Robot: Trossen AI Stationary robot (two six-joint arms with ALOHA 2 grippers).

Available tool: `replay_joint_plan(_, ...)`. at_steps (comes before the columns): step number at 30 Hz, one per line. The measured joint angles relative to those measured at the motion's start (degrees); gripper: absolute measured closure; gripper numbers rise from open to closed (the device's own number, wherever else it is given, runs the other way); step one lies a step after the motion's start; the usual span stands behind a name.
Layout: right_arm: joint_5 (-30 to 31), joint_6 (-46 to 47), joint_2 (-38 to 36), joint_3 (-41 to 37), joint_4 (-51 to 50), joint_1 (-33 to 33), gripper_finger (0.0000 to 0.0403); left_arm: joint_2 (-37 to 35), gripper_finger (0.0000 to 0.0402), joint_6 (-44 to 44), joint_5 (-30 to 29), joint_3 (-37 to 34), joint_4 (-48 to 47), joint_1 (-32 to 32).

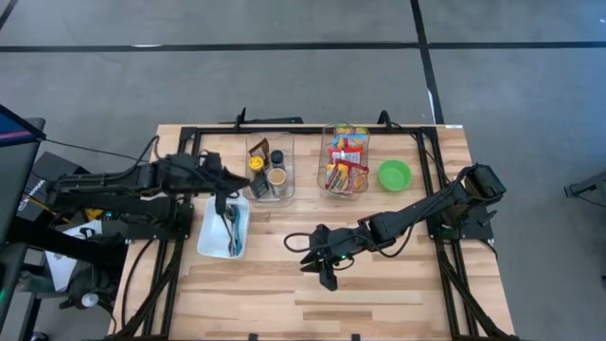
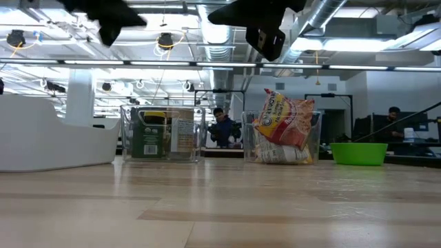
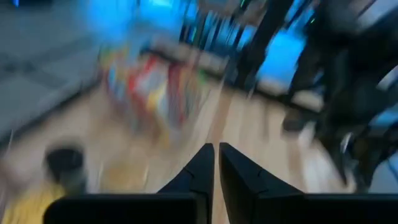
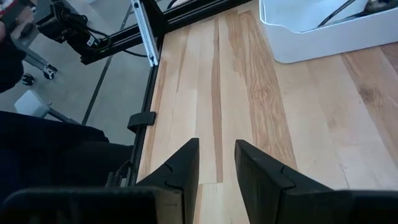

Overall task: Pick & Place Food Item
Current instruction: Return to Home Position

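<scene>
nearest the front edge of the wooden bench (image 1: 379, 303), the right pincer (image 1: 327, 280) hangs above bare planks near the middle, its arm reaching in from the right rear. in its wrist view the two dark fingers (image 4: 180, 165) stand a little apart with only wood showing between them. it has hold of nothing.

a step further back and to the left lies the white bin (image 1: 210, 237), with dark spoons (image 1: 232, 230) lying in it. the left pincer (image 1: 221, 203) is over the far end of that bin, its arm coming in from the left side. its wrist view is blurred, but the fingers (image 3: 199, 168) show drawn nearly together, with only a thin slit between them and nothing in it.

behind the white bin stands the left transparent bin (image 1: 290, 170). it holds a black seasoning can (image 1: 276, 157), a brown-topped jar (image 1: 276, 176) just beside the can, and something yellow that i cannot make out. to its right, standing apart from it, is the right transparent bin (image 1: 323, 152), packed with noodle packs (image 1: 346, 166) in red, yellow and orange. in the low view one yellow and red pack leans against the others inside. a green bowl (image 1: 395, 174) sits just right of that bin.

beyond the bench, the low view shows a person (image 2: 222, 127) in the gap between the two clear bins and another person (image 2: 393, 120) at far right, under a ceiling of pipes and lights.
</scene>
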Motion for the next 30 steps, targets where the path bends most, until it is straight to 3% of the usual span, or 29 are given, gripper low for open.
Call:
replay_joint_plan(4,-0.01,-0.60,0.00,0.00,-1.19,-0.28,0.0305,-0.04,0.0392,4.18,0.01,-2.24,14.64,-1.15)
replay_joint_plan(8,-0.03,-0.58,0.00,0.00,-4.62,-1.58,0.0305,0.18,0.0400,5.28,0.03,-4.97,20.64,-1.78)
replay_joint_plan(13,-0.18,-2.50,0.00,0.00,-7.69,-3.66,0.0324,0.34,0.0401,5.26,0.03,-7.71,20.23,-3.58)
replay_joint_plan(19,-2.39,-6.81,0.00,0.00,-7.65,-6.59,0.0394,0.31,0.0399,5.26,0.06,-8.90,20.35,-5.72)
replay_joint_plan(30,-3.44,-8.88,-2.25,0.02,-9.03,-12.31,0.0399,0.31,0.0398,5.25,0.04,-8.91,20.33,-6.02)
